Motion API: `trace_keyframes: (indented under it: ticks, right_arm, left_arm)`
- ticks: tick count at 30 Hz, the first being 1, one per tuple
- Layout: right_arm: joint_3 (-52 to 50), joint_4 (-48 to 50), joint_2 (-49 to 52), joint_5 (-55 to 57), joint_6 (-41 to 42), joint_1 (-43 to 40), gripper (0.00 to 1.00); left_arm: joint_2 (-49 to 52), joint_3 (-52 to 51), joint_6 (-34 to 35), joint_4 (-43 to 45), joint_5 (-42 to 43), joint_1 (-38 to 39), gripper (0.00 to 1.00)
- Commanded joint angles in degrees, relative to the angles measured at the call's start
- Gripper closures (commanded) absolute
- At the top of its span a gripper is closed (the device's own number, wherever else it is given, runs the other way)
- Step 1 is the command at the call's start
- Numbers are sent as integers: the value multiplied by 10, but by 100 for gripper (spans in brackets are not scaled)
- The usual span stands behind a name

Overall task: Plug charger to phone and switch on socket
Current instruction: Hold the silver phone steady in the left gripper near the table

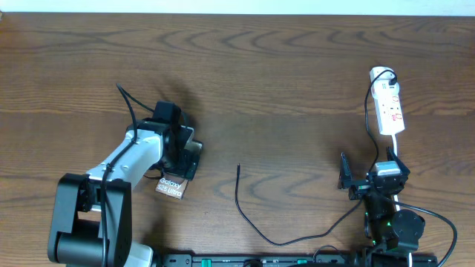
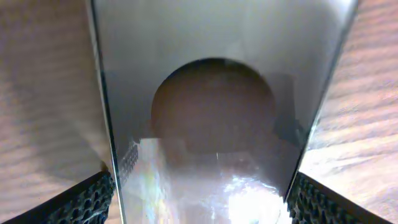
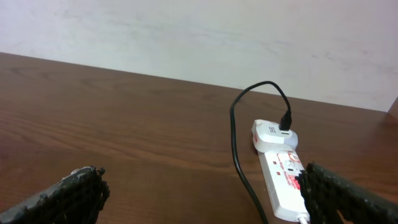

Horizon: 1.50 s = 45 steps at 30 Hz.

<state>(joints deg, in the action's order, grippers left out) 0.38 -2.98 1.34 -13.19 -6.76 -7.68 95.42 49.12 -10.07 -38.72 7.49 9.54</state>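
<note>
Wooden table (image 1: 282, 52), bare brown grain, seen from above.

Left arm (image 1: 111, 167) reached in from the near-left corner. Right arm (image 1: 390, 222) sat at the near-right edge.

Socket (image 1: 390, 109): white strip with red markings, lying flat at the far right of the table, running away from the right arm. A white round plug (image 1: 381, 74) sat at its far end. Switch position could not be made out.

Phone (image 1: 172, 187): left of centre, under the left arm's wrist. Its lettered end stuck out toward the near edge. In the left wrist view its dark face with the brownish oval filled the frame.

Left gripper (image 1: 180, 154): spread wide and clamped on the phone, with a textured pad against each long edge.

Right gripper (image 3: 202, 174): jaws fully apart, nothing between them, just short of the socket's near end and pointed along it.

Charger (image 1: 249, 219): thin black cable, leaving the round plug, passing down beside the socket and curving across the near middle of the table.

Plug tip (image 1: 238, 167): free, lying on the wood between the arms, well apart from the phone.
</note>
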Motion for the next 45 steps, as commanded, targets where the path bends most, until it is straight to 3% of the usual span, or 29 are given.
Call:
trace_keyframes:
  ticks: [1,33,36,37,45]
  right_arm:
    - [-1,-3,-2,2,-6,2,1]
    - [-1,-3,-2,2,-6,2,1]
    - [-1,-3,-2,2,-6,2,1]
    - [-1,-3,-2,2,-6,2,1]
    - [-1,-3,-2,2,-6,2,1]
  left_arm:
    - [38,-36,15,-15,4,-2,11]
    - [65,-38,-8,-2,-9,-2,11]
    - [65,-38,-8,-2,-9,-2,34]
    - [65,-38,-8,-2,-9,-2,37]
    - [65,-38,-8,-2,-9,-2,38]
